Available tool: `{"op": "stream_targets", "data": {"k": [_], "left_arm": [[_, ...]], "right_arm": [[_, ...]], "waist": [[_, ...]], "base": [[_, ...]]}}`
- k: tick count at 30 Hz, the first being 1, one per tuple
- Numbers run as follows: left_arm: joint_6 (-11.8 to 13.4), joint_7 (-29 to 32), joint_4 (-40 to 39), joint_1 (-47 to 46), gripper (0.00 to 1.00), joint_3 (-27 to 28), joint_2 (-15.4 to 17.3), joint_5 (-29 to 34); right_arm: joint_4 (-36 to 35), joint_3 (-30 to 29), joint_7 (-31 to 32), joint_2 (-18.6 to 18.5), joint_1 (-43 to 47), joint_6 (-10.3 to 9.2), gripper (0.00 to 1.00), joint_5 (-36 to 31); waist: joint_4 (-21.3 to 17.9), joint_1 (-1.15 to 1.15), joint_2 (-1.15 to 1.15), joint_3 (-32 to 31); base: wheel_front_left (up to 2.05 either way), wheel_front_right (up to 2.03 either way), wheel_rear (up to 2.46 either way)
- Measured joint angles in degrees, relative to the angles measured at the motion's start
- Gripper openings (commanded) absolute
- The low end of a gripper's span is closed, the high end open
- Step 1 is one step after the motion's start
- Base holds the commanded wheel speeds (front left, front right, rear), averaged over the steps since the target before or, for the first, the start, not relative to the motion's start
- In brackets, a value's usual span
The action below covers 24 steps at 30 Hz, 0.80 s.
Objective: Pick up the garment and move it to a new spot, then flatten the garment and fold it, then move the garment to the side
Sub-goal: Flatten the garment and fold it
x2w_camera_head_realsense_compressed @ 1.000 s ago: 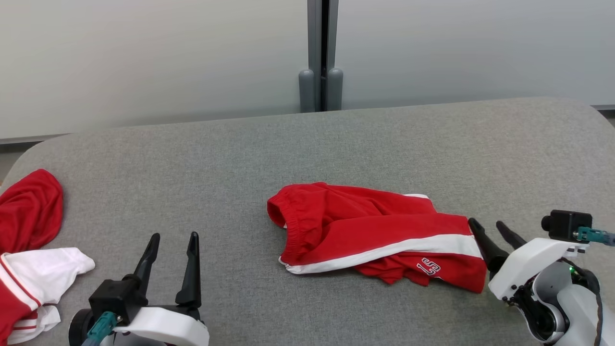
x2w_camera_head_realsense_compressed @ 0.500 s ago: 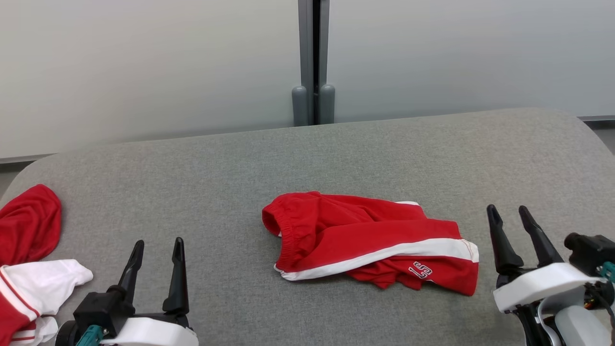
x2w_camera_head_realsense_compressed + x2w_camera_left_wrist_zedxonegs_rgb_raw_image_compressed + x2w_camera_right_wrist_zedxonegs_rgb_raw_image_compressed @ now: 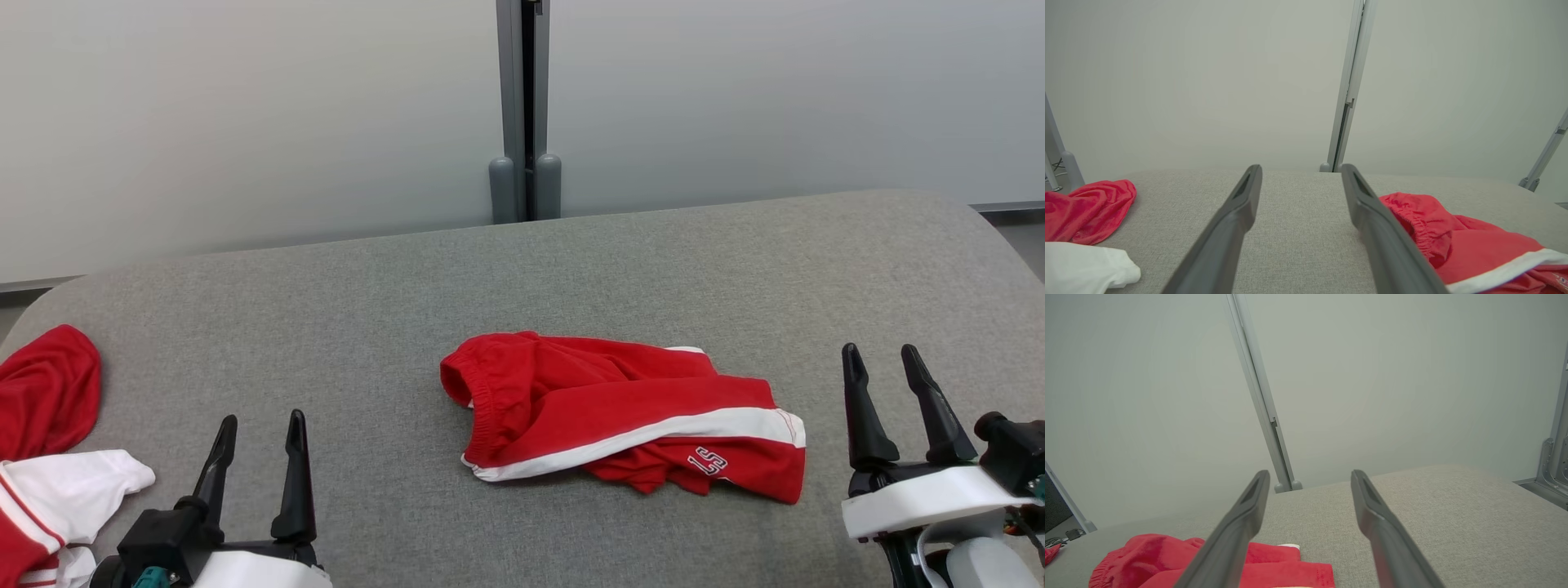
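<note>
Plainly soft, light and floppy, the red shorts [image 3: 620, 416] lie crumpled mid-table [image 3: 571, 269] near the front edge, between my left hand [image 3: 262, 418] and right hand [image 3: 878, 349], both released and empty, so I'd pinch the gathered waistband [image 3: 488, 408].

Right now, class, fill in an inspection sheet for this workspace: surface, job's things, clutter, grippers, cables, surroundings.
Surface: grey fabric table.
Job's things: red shorts with white stripe, crumpled, mid-table, untouched.
Clutter: red cloth and white cloth at the left edge.
Grippers: left gripper and right gripper open, empty, flanking the shorts.
Cables: dark wires on the floor beyond the table.
Surroundings: pale wall panels, grey post.
</note>
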Motion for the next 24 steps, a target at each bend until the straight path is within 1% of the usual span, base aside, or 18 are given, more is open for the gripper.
{"op": "stream_targets", "data": {"k": [7,14,16,20,22,24], "left_arm": [[0.13,-0.05,-0.19,0.47,1.00,-0.24,0.18,0.49],[0.55,0.02,-0.48,0.49,1.00,-0.76,0.40,0.70],[0.45,0.85,-0.34,0.44,1.00,-1.27,0.51,0.74],[-0.90,4.87,1.72,-0.59,1.00,-3.39,0.66,0.48],[-2.08,7.64,3.23,-1.60,1.00,-4.78,0.80,0.22],[-3.27,9.82,4.64,-2.43,1.00,-6.25,0.77,-0.01]], "right_arm": [[-2.09,-0.55,1.23,0.20,0.71,0.00,1.00,-0.82],[-2.81,-0.67,2.58,0.22,0.96,0.00,1.00,-1.77],[-2.76,-0.88,3.05,0.24,1.04,0.00,1.00,-1.85],[-1.93,-1.08,5.48,0.18,1.04,0.00,1.00,-2.25],[-0.59,-1.35,8.08,-0.09,0.90,0.00,1.00,-2.04],[1.19,-2.55,11.68,0.51,0.81,0.00,1.00,0.64]], "waist": [[0.36,0.00,0.00,-0.11],[0.23,0.00,0.00,0.01],[0.19,0.00,0.00,0.02],[0.12,0.00,0.00,0.21],[0.02,0.00,0.00,0.44],[-0.09,0.00,0.00,0.74]], "base": [[0.00,0.00,0.00],[0.00,0.00,0.00],[0.00,0.00,0.00],[0.00,0.00,0.00],[0.00,0.00,0.00],[0.00,0.00,0.00]]}}
